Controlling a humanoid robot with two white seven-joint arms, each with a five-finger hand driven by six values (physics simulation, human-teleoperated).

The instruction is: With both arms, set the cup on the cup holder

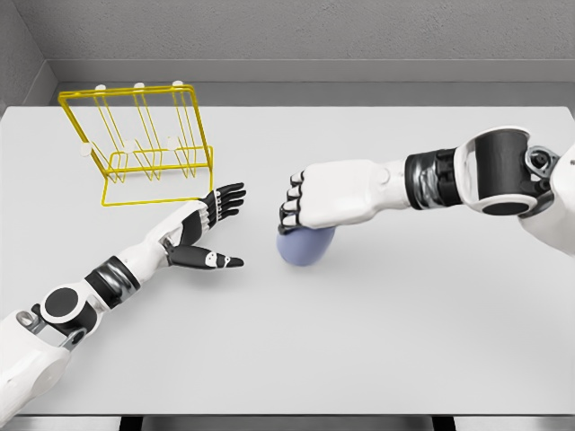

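A lavender-blue cup lies on the white table near the middle, mostly under my right hand. That hand grips it, palm down, with the fingers curled over the cup's top-left side. My left hand is open, fingers spread and thumb pointing right, a short way left of the cup and not touching it. The yellow wire cup holder with white-tipped pegs stands at the back left, just behind the left hand.
The white table stretches wide in front and to the right. A grey wall runs along its far edge. The right forearm reaches in low over the table from the right.
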